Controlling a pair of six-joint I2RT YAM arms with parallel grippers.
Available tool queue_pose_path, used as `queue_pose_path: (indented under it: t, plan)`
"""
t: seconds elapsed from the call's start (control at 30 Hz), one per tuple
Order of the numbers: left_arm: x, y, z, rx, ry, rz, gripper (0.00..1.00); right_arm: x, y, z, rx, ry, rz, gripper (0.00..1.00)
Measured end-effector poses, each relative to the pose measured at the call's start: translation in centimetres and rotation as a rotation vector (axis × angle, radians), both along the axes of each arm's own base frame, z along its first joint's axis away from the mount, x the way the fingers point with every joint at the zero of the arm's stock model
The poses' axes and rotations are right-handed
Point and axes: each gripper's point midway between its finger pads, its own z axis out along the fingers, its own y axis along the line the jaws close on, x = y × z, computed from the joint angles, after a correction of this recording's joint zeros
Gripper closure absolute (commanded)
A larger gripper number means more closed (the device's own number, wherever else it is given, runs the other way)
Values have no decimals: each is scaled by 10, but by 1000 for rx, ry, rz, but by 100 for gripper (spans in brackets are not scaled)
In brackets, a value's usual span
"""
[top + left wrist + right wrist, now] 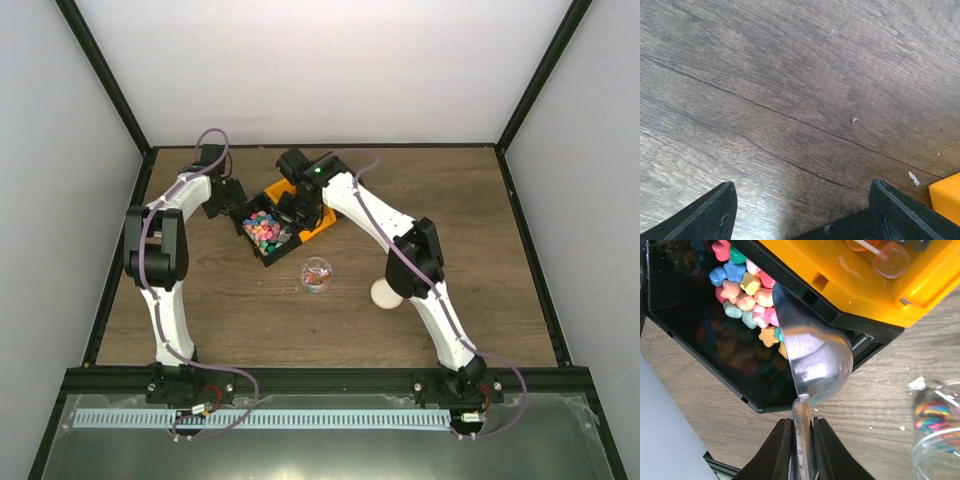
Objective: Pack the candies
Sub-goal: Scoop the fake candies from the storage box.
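Top view: candies (262, 229) heaped in black bin (272, 259), mid-worktop (480, 220). Orange bin (320, 230) touches it on the right. Left gripper (228, 200) sits just beside the black bin's left wall. Right gripper (296, 208) is over the bins. Jar (317, 273) stands near, in front, with lid (384, 293) beside it.

Left wrist: jaws spread wide, nothing between them, bare wood below. Orange corner at right edge.

Right wrist: jaws clamped on scoop (815, 357) handle. Bowl tilted, tip among the candies in the black bin. Jar at right holds some coloured pieces.
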Motion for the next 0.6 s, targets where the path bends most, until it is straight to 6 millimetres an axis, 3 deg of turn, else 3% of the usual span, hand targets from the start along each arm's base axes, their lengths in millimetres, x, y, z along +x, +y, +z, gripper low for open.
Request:
queue_pose_path:
  t: [0.17,0.37,0.6]
  plan:
    - [-2,-1,-1,1,9,-3,26,-12,-7,1,-34,20,5,99]
    - [-5,-2,-3,-1,20,-4,26,-22,-3,0,-40,16,25,99]
    - [-4,-3,-5,-4,17,-5,26,-20,20,-12,103,10,59,99]
